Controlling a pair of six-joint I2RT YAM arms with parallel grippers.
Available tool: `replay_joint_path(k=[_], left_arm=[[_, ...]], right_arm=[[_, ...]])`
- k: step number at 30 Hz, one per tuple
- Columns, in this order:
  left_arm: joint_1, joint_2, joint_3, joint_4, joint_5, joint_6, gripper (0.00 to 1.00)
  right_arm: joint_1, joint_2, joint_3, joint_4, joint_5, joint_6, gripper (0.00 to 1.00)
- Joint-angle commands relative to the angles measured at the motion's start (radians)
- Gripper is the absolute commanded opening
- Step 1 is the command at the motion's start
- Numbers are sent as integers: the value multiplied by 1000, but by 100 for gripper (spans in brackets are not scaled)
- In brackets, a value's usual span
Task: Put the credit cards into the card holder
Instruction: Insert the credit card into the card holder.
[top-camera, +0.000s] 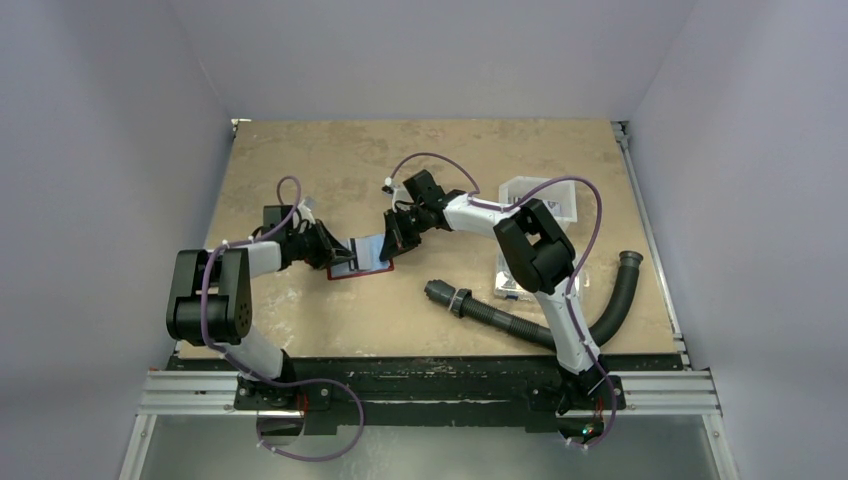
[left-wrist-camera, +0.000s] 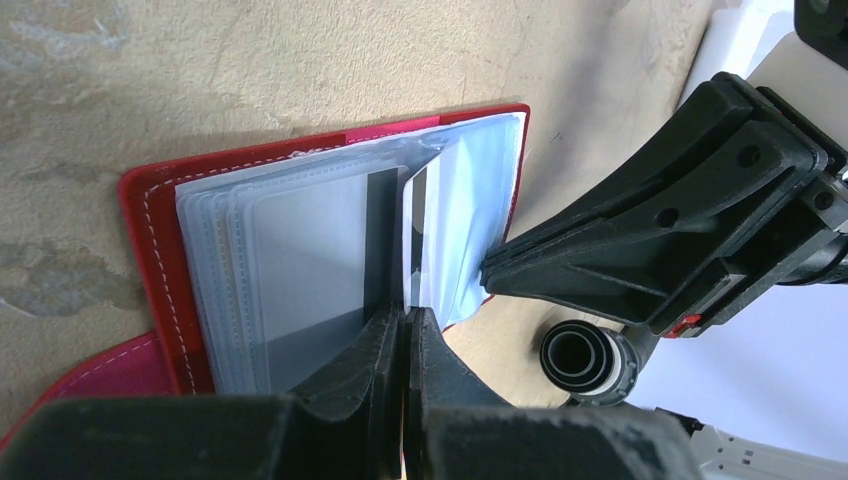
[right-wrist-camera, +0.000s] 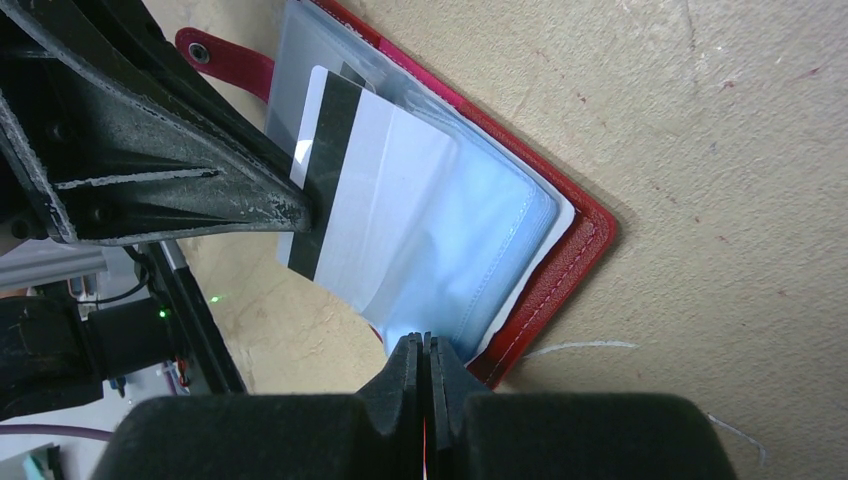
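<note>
Closest to us, our left gripper (left-wrist-camera: 405, 325) could buckle the credit card (right-wrist-camera: 375, 195) if we push while a corner snags the clear sleeve (right-wrist-camera: 490, 240), or the sleeve could slip free. Its jaws clamp the card's striped end; the rest sits partly inside the sleeve just ahead. Opposite, our right gripper (right-wrist-camera: 424, 350) pinches shut on that sleeve's edge in the red card holder (right-wrist-camera: 592, 238).

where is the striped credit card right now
Left of table centre in the top view, the credit card sits partly inside the open card holder, pinched by the left gripper.
</note>
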Motion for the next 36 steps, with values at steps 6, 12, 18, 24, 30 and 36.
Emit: replay_joint_path(k=[6,12,18,24,30,36], left_arm=[[-25,-1,-20,72,-3,-15,0],[-74,5,47,-120,-84,80,0],[-108,-63,131,-273,-237,131,28],[-180,-93,177,-342,-379,144,45],[-250,-69,185,-312,-437,122,44],[-344,-31,199,-224,-431,66,42]], right_arm=[[-2,41,-10,-14,80,-28,0],[-6,-5,15,-51,99,-11,4],[-14,-73,42,-77,126,0,9],[-32,-60,73,-112,146,-14,14],[-32,-10,89,-104,142,-11,15],[-24,9,59,-41,87,30,6]])
